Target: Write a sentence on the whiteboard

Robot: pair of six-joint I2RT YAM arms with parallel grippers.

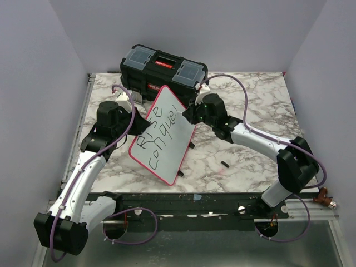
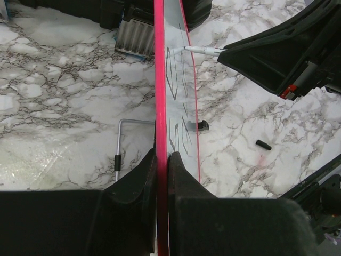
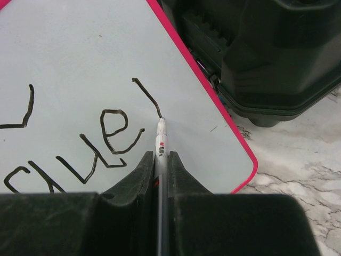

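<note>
The whiteboard (image 1: 164,133), white with a pink-red rim, stands tilted in front of the black toolbox. My left gripper (image 2: 162,160) is shut on its near rim (image 2: 160,80), edge-on in the left wrist view. Black letters (image 1: 161,129) read "Rise" and "conque" with a fresh stroke after them. My right gripper (image 3: 161,160) is shut on a thin marker pen (image 3: 161,144). The pen's tip touches the board (image 3: 96,48) at the lower end of the last stroke (image 3: 148,96), near the board's right rim.
The black toolbox (image 1: 164,69) stands right behind the board, close to my right gripper (image 1: 201,108). A small black pen cap (image 1: 225,163) lies on the marble table (image 1: 256,100) to the board's right. A thin metal rod (image 2: 118,144) lies to the board's left.
</note>
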